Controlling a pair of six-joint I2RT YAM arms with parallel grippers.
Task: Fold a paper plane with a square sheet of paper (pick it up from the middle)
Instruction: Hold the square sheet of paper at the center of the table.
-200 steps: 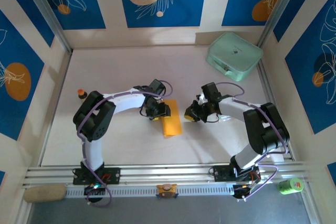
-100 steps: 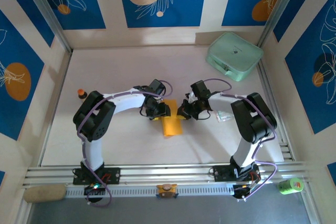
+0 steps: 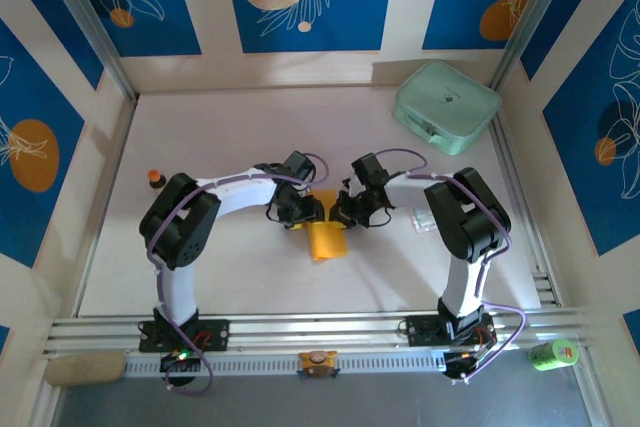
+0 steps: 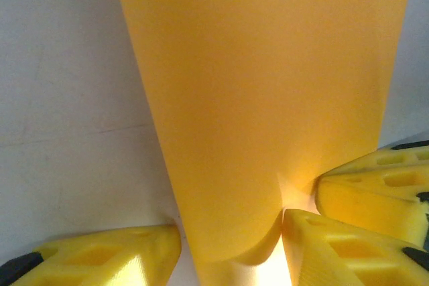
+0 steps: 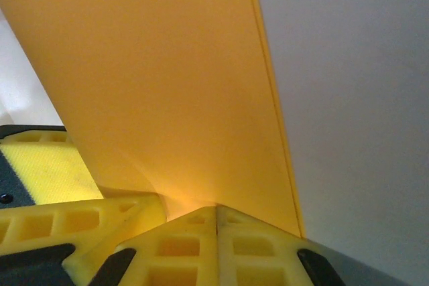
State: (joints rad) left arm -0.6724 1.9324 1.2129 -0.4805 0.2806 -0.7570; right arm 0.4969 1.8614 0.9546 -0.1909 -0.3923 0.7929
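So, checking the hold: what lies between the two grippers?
The folded sheet of paper, its far end, seen from the top view, with the left gripper and right gripper flanking it.

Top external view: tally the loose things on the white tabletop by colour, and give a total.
Orange-yellow: 1, folded paper
Mint-green: 1, case
Brown, orange-capped: 1, bottle
Clear: 1, small item
Total: 4

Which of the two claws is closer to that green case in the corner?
Right. The right gripper is at the orange paper's right side, toward the green case; the left gripper is at the paper's left side, farther off.
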